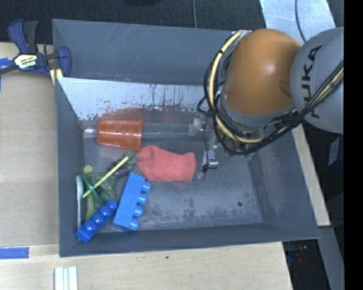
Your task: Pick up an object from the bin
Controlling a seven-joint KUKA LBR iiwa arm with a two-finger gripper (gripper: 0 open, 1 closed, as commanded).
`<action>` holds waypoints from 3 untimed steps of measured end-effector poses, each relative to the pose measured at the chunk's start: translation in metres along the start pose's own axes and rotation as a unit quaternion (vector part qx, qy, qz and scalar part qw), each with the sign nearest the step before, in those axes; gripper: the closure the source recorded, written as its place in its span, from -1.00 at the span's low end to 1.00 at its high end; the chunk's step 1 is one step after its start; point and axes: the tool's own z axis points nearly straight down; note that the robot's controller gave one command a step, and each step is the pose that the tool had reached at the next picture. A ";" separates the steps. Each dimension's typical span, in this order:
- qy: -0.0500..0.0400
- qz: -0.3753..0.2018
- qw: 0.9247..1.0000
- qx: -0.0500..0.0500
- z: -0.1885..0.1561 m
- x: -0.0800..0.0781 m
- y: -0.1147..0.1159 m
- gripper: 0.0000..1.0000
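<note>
My gripper [207, 159] hangs under the orange wrist cover in the middle of the bin, just right of a crumpled red cloth [165, 165]. One thin metal finger touches or nearly touches the cloth's right edge. Nothing shows between the fingers. An orange-red plastic cup [120, 133] lies on its side up and to the left of the cloth. A blue toy building block [133, 200] lies below the cloth's left end.
In the bin's lower left corner lies a small heap: a blue knobbed stick [95, 223], a green and yellow stick [107, 174] and a clear packet. The bin's sloped walls rise on every side. The arm and its cables fill the upper right.
</note>
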 end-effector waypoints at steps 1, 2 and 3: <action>-0.004 0.001 1.000 0.000 -0.004 -0.002 0.000 -1.00; -0.007 0.008 1.000 -0.001 0.076 -0.016 0.036 -1.00; -0.006 0.024 1.000 -0.001 0.093 -0.019 0.053 -1.00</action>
